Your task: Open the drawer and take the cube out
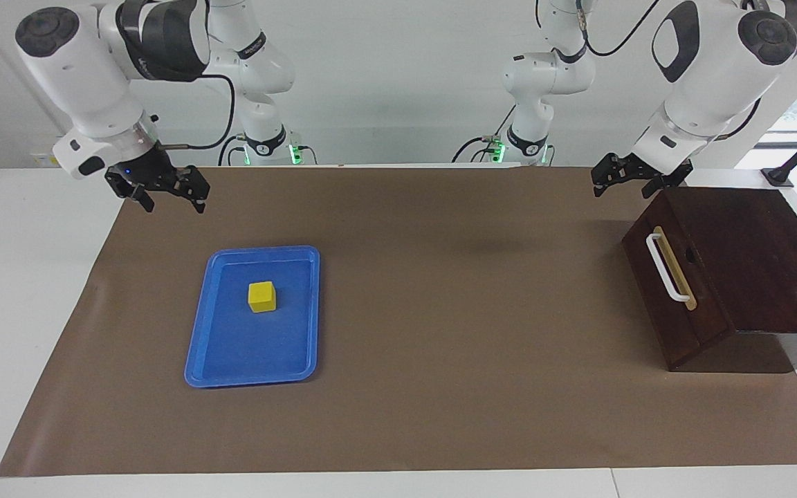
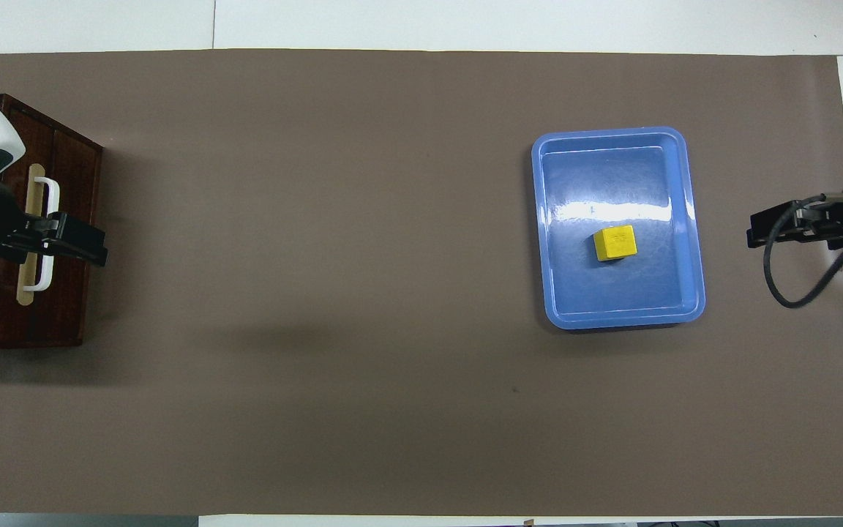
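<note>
Cube (image 1: 261, 296) well apart from right gripper (image 1: 171, 199)

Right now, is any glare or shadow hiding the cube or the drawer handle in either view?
Overhead view: a white glare band crosses the tray floor just above the cube, not on it; the left gripper overlaps the handle. Facing view: no glare, cube and handle clear; a soft shadow lies mid-table.
</note>
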Robot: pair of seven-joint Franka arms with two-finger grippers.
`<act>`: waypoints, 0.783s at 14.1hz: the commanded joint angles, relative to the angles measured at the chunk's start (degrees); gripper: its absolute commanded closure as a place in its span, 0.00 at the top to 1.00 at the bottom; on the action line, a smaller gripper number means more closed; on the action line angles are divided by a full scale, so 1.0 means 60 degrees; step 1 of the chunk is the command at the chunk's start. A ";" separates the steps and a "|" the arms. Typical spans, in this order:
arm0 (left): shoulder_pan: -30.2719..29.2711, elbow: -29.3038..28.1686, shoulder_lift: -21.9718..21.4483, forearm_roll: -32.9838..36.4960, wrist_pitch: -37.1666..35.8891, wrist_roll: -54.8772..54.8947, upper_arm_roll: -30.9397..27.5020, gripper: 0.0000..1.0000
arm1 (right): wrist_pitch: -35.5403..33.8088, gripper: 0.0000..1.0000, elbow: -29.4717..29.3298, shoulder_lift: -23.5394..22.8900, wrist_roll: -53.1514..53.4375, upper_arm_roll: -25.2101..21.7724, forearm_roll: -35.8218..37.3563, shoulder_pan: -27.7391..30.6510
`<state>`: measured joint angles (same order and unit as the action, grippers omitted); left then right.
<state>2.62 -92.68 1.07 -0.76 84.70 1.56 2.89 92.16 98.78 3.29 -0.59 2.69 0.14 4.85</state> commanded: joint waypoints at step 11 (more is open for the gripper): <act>-0.0099 -0.0198 -0.0179 -0.0063 0.0282 0.0297 -0.0086 1.00 | -0.0930 1.00 -0.0481 -0.0020 -0.1088 0.0182 0.0094 0.0261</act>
<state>1.87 -92.64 0.94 -0.76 85.05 2.39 2.55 88.85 97.47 3.64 -6.69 2.91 1.78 5.10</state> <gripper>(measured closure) 0.000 0.000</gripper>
